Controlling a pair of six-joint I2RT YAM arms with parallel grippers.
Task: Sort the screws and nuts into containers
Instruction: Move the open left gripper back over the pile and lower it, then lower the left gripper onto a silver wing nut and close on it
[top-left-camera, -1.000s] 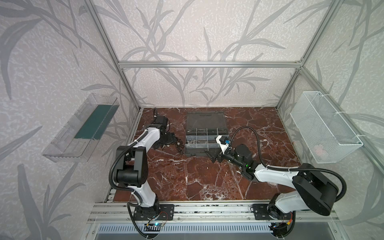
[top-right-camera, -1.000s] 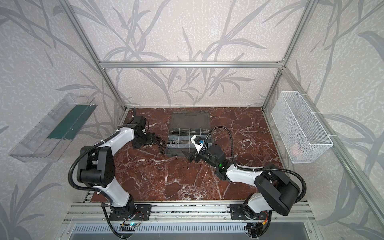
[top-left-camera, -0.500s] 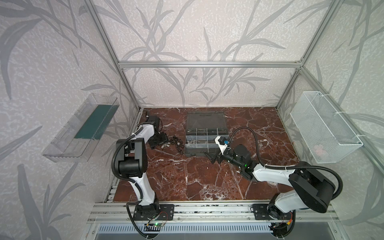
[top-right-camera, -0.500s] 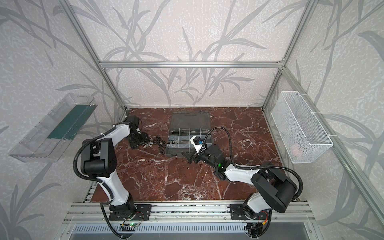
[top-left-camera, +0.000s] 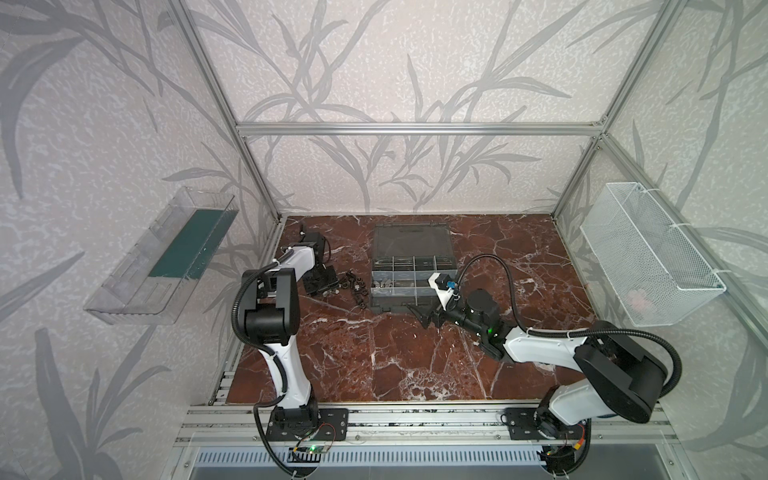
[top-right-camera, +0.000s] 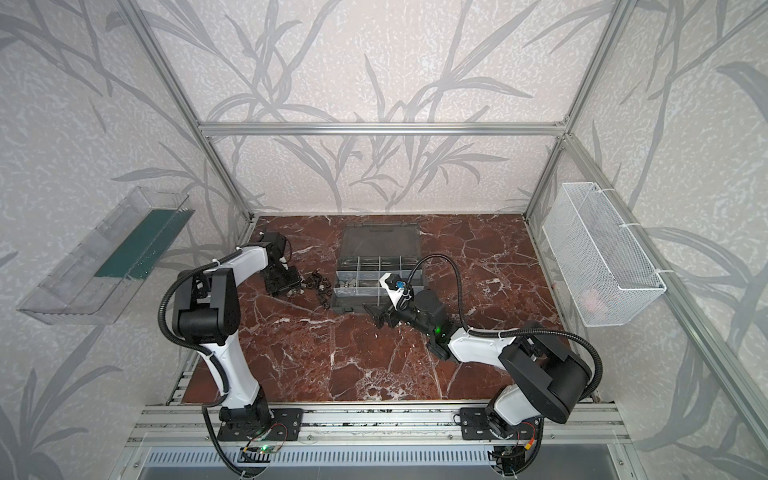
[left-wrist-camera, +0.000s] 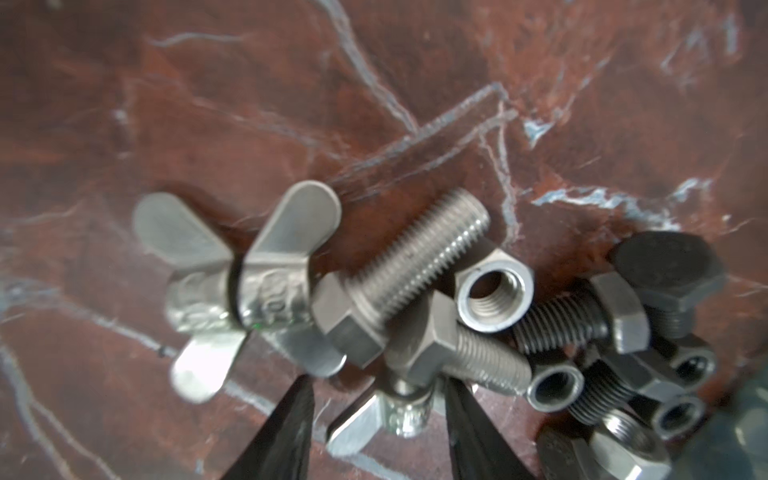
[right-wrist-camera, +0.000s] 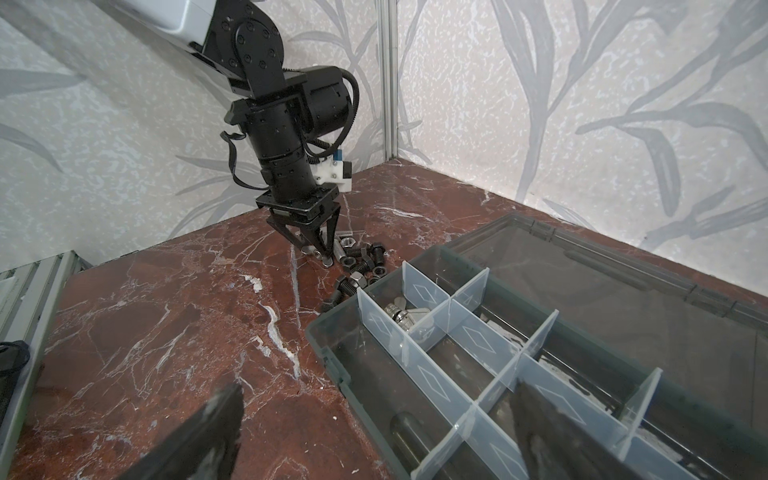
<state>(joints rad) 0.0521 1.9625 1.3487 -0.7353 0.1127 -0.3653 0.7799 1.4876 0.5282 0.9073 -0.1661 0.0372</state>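
Pick stage: left gripper half-closed astride a silver wing nut, hold unconfirmed.
Risk: overlapping silver screw may snag or lift too; loose pile lies beside the containers; right gripper wide, empty.

Loose screws and nuts on marble tabletop, just beside the open case.

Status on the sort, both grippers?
Left gripper half-closed, straddling a wing nut in the pile. Right gripper open, empty, at the case corner. Silver screw rests on that wing nut; may drag along.
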